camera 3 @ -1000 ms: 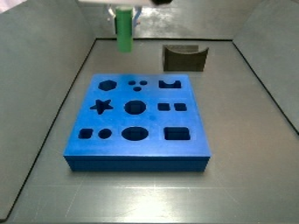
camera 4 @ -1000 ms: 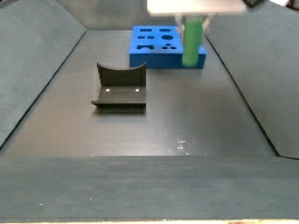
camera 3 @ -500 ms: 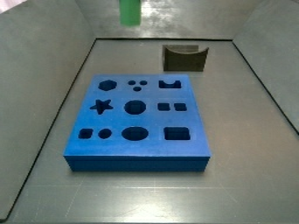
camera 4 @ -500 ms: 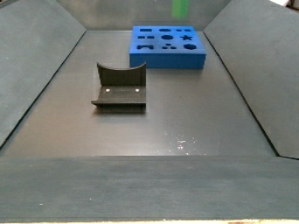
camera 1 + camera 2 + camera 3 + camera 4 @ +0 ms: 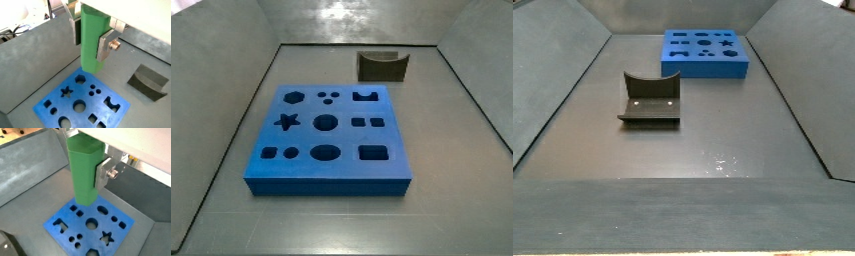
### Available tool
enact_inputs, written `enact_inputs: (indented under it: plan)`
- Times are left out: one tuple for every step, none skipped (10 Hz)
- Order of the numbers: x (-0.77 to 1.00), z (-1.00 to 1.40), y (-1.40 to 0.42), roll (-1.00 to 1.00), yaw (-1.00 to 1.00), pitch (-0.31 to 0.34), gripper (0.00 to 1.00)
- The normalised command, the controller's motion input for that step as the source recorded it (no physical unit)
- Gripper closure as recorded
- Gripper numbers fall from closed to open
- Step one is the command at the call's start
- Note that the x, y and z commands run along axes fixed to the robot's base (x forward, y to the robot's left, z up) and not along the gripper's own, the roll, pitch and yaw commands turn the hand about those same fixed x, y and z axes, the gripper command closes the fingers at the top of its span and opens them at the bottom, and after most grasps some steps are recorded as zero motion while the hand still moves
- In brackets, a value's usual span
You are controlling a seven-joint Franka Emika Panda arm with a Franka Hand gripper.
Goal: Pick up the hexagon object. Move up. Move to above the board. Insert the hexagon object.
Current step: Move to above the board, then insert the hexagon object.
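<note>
In both wrist views we see the gripper (image 5: 91,44) pinching the hexagon object (image 5: 92,42), a light green, matte, tall slender prism, between its flat silver finger plates (image 5: 106,46), which press against opposite sides of the peg. The peg hangs upright, well clear of everything beneath it, with its lower end high above the board (image 5: 53,102), a large flat bright blue rectangular slab pierced by many shaped cutouts. In a wrist view the peg's lower end appears over the board's edge beside the hexagonal cutout (image 5: 81,78); in a wrist view from the opposite side the same hold shows, the gripper (image 5: 89,170) clamping the peg (image 5: 85,172) above the slab (image 5: 61,219).

In both side views neither the gripper nor the peg is in the frame; they are above what those cameras cover. There we see the board (image 5: 331,179) lying flat on the dark grey bench floor (image 5: 331,225), roughly central between the side walls, with its star cutout (image 5: 287,122), circles, squares and oval all unfilled.

The fixture (image 5: 382,66), a dark L-shaped bracket on a base plate, stands on the floor near the far edge in a side view, well apart from the board. From the opposite side it (image 5: 648,101) sits nearer the camera than the slab (image 5: 707,70), which lies toward the far end.
</note>
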Motion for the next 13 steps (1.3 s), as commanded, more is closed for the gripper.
enact_inputs:
  plan:
    - [0.14, 0.12, -0.18, 0.05, 0.0, 0.176, 1.0]
    - [0.0, 0.0, -0.03, 0.0, 0.0, 0.0, 1.0]
    - [0.0, 0.0, -0.02, 0.0, 0.0, 0.0, 1.0]
    - [0.03, 0.0, 0.0, 0.0, 0.0, 0.0, 1.0]
    - [-0.06, 0.0, 0.06, 0.0, -0.54, 0.051, 1.0]
    - [0.0, 0.0, 0.01, 0.0, -0.94, 0.071, 1.0]
    - [0.0, -0.03, 0.09, 0.0, -0.86, 0.12, 1.0]
    - [-0.06, -0.09, 0.28, 0.0, -0.65, 0.163, 1.0]
    - [-0.04, 0.0, 0.0, 0.0, 0.0, 0.0, 1.0]
    - [0.0, -0.05, 0.0, 0.0, 0.0, 0.0, 1.0]
    - [0.04, -0.82, 0.33, -0.02, 0.0, 0.0, 1.0]
    - [0.23, -1.0, 0.57, -0.02, 0.0, 0.0, 1.0]
    - [0.12, -1.0, 0.59, 0.0, 0.18, -0.051, 1.0]
